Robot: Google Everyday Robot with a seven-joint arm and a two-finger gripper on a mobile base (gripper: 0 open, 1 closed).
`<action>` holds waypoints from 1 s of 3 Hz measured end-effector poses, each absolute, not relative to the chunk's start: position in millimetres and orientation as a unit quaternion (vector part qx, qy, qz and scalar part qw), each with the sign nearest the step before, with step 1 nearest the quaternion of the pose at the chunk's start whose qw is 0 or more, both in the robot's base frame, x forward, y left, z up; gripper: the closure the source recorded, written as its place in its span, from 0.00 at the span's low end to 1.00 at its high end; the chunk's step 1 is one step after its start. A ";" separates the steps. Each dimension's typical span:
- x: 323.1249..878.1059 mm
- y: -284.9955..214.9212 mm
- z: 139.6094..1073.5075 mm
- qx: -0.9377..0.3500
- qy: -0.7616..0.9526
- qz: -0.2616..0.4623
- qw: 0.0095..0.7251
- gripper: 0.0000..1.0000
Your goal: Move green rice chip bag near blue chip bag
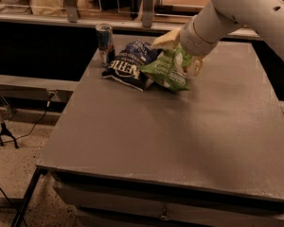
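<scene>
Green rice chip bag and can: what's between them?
The blue chip bag lies between can and green rice chip bag, camera view. Gripper is at the green bag's top.

The blue chip bag (130,67) lies on the surface (180,141), near its far left corner. Just left of the blue chip bag and slightly behind it, a drink can (104,41) stands upright. Directly right of the blue chip bag lies the green rice chip bag (168,72), their edges meeting. The claw (181,53) sits right of the blue chip bag, at the green rice chip bag's upper end. Behind the blue chip bag, past the surface's far edge, runs a ledge (38,18).
</scene>
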State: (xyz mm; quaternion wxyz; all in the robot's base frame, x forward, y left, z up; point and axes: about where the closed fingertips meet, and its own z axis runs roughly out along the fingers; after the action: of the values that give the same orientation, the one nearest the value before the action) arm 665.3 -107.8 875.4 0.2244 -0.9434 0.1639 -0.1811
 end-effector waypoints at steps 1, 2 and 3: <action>666.7 -106.9 878.6 -0.944 0.163 -0.182 0.221 0.00; 670.0 -105.0 886.1 -0.946 0.159 -0.185 0.213 0.00; 678.3 -109.4 915.3 -0.937 0.187 -0.201 0.216 0.00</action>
State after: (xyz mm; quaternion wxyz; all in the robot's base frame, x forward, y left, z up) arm 678.3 -109.4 915.3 0.2162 -0.9370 0.1871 -0.2006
